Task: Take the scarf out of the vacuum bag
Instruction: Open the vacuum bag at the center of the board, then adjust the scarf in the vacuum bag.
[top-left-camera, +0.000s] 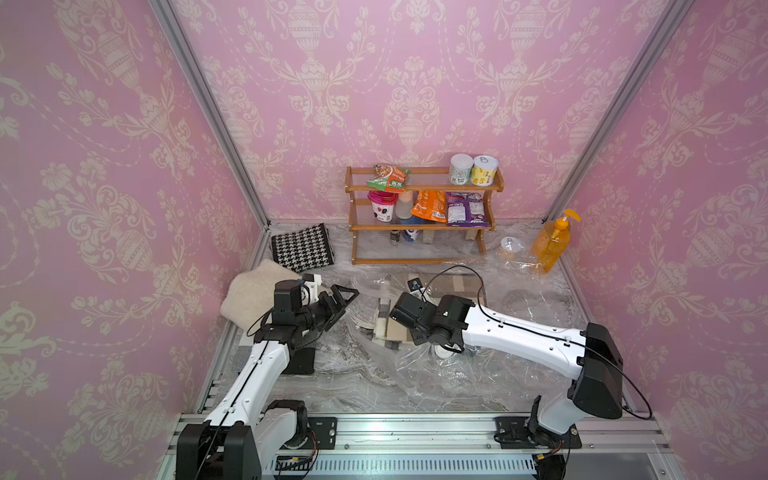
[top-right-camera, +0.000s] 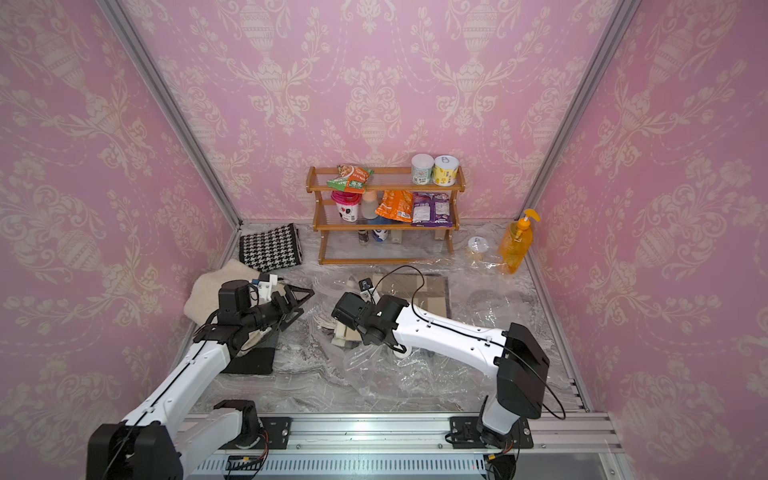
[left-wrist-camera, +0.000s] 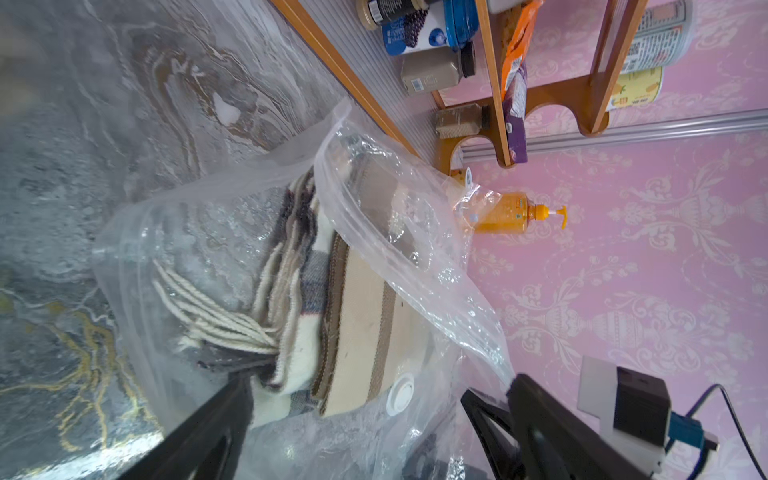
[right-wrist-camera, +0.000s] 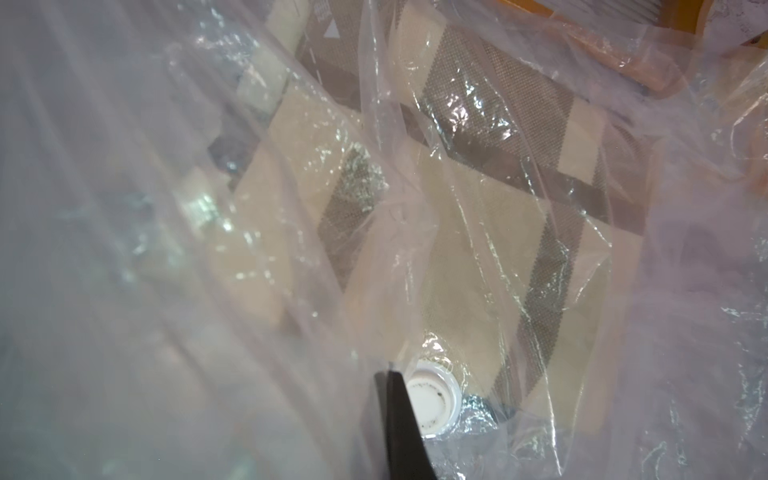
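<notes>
The task looks barely begun. The folded beige-and-brown plaid scarf lies inside the vacuum bag, directly beneath the bag's white valve cap, with its fringe on the side of the cap facing the left arm. The right gripper is clenched on the clear film just beside the cap. The left gripper is spread wide and holds nothing, in the air beyond the fringe end. Pulling the scarf out remains.
</notes>
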